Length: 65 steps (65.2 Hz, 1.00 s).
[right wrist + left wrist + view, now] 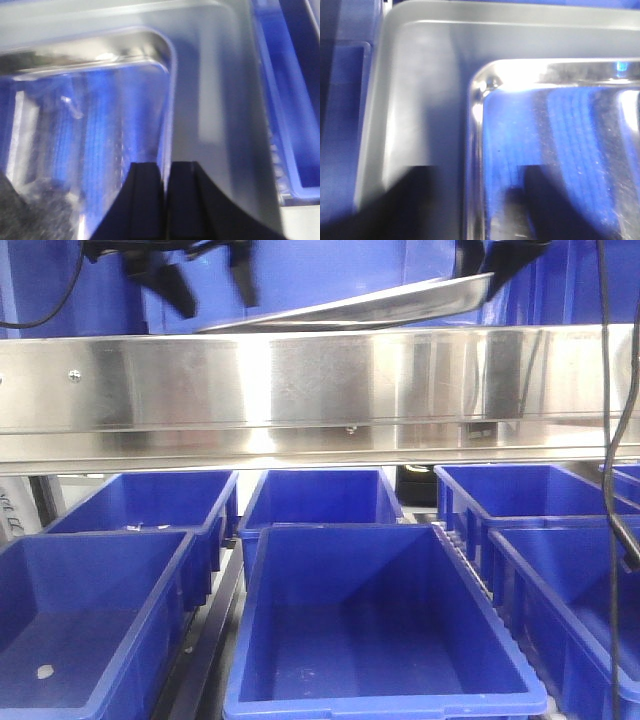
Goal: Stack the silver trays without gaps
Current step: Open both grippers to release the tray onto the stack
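Observation:
A silver tray (350,308) hangs tilted above the shelf rail, its right end higher than its left. My right gripper (485,265) holds that raised end. In the right wrist view the gripper (166,165) is shut on the rim beside the tray's (100,125) shiny corner. My left gripper (210,285) is open at the tray's low end. The left wrist view shows its dark fingers (410,200) spread either side of the tray's (560,125) wall, not closed on it. A dull grey tray-shaped surface (420,100) with a rounded corner lies beneath. I cannot tell if it is another silver tray.
A long brushed-steel shelf rail (320,390) crosses the front view and hides what is under the tray. Below it stand several blue plastic bins (380,630). A black cable (620,440) hangs at the right. A blue bin edge (290,100) lies right of the tray.

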{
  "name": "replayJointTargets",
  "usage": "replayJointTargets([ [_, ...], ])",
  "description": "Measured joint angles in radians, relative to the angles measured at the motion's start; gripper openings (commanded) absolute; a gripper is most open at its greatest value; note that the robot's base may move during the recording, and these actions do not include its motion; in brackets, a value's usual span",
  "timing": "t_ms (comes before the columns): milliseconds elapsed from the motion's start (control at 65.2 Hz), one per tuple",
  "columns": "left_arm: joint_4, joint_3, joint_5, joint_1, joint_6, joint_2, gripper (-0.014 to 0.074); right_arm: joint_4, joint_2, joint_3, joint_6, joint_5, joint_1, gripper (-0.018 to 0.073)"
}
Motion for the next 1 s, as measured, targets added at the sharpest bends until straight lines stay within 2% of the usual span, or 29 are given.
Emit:
replayJointTargets([
  [92,0.0,0.0,0.0,0.0,0.0,0.0,0.0381,0.0,0.0,0.0,0.0,0.01,-0.011,0.0356],
  [261,0.0,-0.007,0.011,0.0,0.0,0.0,0.0298,0.0,0.0,0.0,-0.002,0.022,-0.016,0.0323],
  [368,0.0,-0.033,0.044,0.0,0.0,-0.004,0.0142,0.0,-0.014,0.0,-0.002,0.026,-0.016,0.0227],
  [475,0.0,-0.068,0.088,0.0,0.0,-0.026,-0.0039,0.0,-0.055,0.0,-0.002,0.026,-0.016,0.0076],
  [598,0.0,-0.109,0.129,0.0,0.002,-0.068,-0.0006,0.0,-0.121,0.0,-0.002,0.026,-0.016,-0.0087],
  [828,0.004,-0.105,0.138,-0.019,0.021,-0.187,-0.0007,0.0,-0.258,0.0,-0.012,0.054,-0.016,-0.0083],
  [905,0.012,-0.053,0.076,-0.044,0.026,-0.245,-0.0007,-0.007,-0.308,0.008,-0.021,0.068,-0.011,-0.0083],
  [996,0.018,0.048,-0.063,-0.083,0.027,-0.322,-0.0007,-0.06,-0.392,0.076,-0.032,0.026,0.011,-0.0083],
])
